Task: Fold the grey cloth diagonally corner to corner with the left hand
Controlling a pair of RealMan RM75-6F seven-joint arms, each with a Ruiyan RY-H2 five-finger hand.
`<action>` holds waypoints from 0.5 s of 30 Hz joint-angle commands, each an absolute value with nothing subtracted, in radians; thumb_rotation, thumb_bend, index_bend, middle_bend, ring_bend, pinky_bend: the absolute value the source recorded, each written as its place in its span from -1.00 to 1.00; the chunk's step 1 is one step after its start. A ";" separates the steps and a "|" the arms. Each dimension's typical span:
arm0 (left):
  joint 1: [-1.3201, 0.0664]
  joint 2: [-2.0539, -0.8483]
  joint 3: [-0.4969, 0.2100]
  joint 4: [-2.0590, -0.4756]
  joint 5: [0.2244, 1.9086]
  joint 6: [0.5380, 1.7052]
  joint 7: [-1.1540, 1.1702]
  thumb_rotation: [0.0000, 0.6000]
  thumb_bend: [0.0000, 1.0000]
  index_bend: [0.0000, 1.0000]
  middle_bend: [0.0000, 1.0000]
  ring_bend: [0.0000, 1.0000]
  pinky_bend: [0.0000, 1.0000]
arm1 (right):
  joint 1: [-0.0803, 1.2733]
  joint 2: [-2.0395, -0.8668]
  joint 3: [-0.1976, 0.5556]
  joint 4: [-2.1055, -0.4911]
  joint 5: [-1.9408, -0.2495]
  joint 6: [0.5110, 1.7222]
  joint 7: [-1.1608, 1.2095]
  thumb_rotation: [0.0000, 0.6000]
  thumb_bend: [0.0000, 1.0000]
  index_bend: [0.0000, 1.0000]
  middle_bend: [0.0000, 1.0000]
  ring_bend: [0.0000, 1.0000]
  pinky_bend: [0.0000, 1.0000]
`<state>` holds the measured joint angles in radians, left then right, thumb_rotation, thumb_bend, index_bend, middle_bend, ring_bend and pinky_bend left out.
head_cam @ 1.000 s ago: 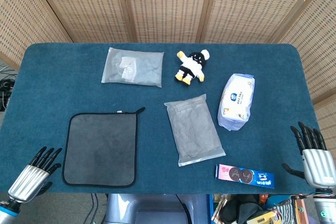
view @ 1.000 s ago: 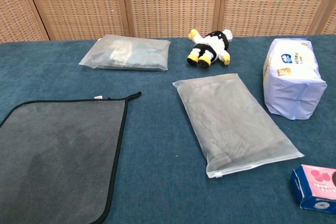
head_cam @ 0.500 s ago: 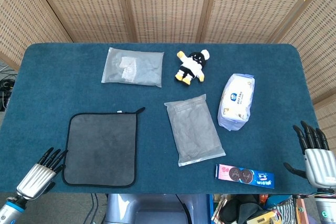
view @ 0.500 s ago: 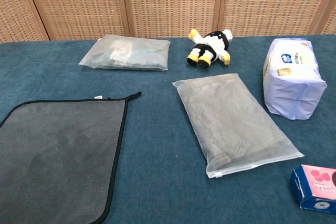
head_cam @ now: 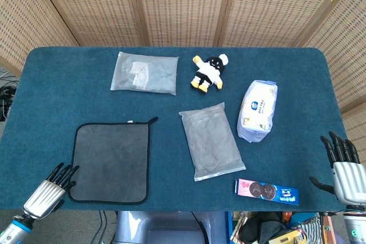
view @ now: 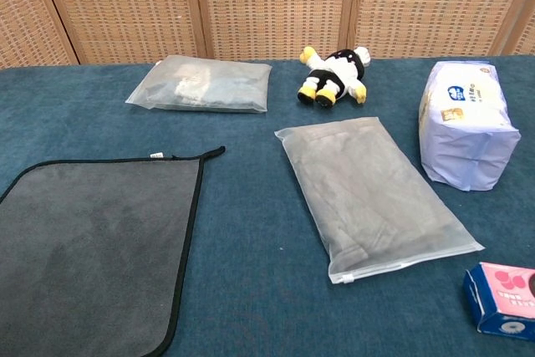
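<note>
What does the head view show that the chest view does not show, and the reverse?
Only the head view shows the left hand and the right hand, both open at the near table edge and touching nothing, and the whole cookie box. The chest view adds no thing of its own; it only shows the same things closer, with the cloth's near edge cut off. Both show the grey cloth lying flat, two clear bags, the plush toy and the wipes pack.

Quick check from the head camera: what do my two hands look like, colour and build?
Both look alike: the left hand and right hand each have a ribbed silver-grey metal back and slim black fingers. A bit of blue shows at the left wrist, low in the corner. The chest view shows neither hand.
</note>
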<state>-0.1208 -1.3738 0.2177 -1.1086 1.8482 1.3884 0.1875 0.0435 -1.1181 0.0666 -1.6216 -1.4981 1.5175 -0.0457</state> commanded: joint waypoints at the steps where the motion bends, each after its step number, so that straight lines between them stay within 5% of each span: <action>1: -0.122 -1.384 0.220 -1.098 1.855 1.395 0.190 1.00 -0.43 -0.32 -1.00 -1.00 -1.00 | 0.043 -1.118 0.067 -1.622 -1.498 1.519 -0.044 1.00 -1.00 -1.00 -1.00 -1.00 -1.00; 15: -0.132 -1.421 0.226 -1.071 1.865 1.394 0.211 1.00 -0.43 -0.30 -1.00 -1.00 -1.00 | 0.038 -1.119 0.074 -1.620 -1.495 1.530 -0.037 1.00 -1.00 -1.00 -1.00 -1.00 -1.00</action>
<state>-0.1308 -1.4183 0.2264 -1.0734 1.8647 1.3938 0.2070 0.0383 -1.1194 0.0733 -1.6203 -1.4954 1.5304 -0.0369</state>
